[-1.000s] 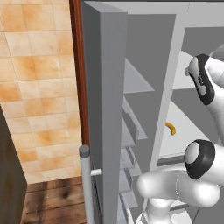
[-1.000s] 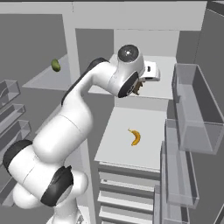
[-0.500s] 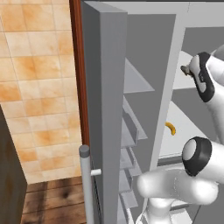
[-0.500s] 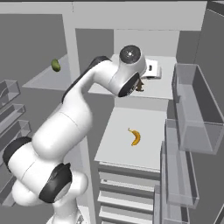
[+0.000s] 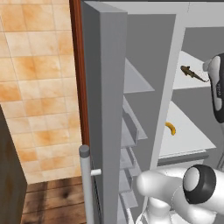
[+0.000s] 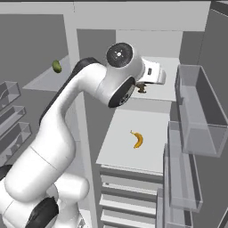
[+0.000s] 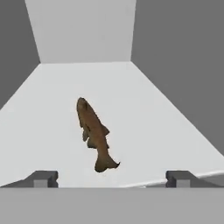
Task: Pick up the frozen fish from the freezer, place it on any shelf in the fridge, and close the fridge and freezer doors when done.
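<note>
since a second ago the claw is standing with its jaws spread wide where it was pinched shut, and the frozen fish is now lying free on the upper white shelf of the fridge — no longer held. from the hand view the fish is lying just ahead of the claw, between the lines of the two tips, its long axis running away from the claw with the tail nearest and the head pointing toward the back wall, slightly angled. one shelf below, a yellow banana is lying alone; a small green item is sitting on a freezer shelf. placing is looking done; both doors are standing open, so pulling back and closing them is likely coming next.
</note>
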Robot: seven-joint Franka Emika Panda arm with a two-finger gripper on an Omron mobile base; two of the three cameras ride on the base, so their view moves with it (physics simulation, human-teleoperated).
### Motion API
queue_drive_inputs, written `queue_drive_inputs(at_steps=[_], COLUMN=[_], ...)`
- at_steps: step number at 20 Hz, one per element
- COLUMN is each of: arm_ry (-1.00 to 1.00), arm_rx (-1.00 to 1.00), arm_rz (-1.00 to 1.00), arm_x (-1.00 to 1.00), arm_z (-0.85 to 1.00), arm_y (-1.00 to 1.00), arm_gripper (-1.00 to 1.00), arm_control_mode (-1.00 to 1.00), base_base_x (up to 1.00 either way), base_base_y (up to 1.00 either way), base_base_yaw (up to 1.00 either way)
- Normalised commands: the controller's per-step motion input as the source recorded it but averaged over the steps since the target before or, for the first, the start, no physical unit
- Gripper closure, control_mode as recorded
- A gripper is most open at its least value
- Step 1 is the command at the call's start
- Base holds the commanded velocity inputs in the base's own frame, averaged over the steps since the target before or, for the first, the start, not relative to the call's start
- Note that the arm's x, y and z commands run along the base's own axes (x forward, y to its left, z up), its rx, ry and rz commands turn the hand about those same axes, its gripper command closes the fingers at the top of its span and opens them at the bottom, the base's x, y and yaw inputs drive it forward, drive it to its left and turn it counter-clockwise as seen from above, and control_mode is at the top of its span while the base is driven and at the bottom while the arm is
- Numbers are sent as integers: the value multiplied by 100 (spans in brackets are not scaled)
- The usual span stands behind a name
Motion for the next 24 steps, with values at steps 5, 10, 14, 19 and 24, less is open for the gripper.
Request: queue_drive_inputs(at_steps=[5, 10, 14, 19, 24], arm_ry=[41, 7, 0, 5, 0], arm_rx=[-4, 11, 1, -7, 0], arm_rz=[-8, -3, -3, -4, 0], arm_x=[-100, -81, -13, -3, -23], arm_z=[-84, -44, 0, 0, 0], arm_y=[27, 86, 65, 46, -5], arm_gripper=[-100, -100, -100, -100, -100], arm_control_mode=[-100, -100, -100, -100, 100], base_base_x=[0, 0, 0, 0, -25], base_base_y=[0, 0, 0, 0, -20], base_base_yaw=[0, 0, 0, 0, 2])
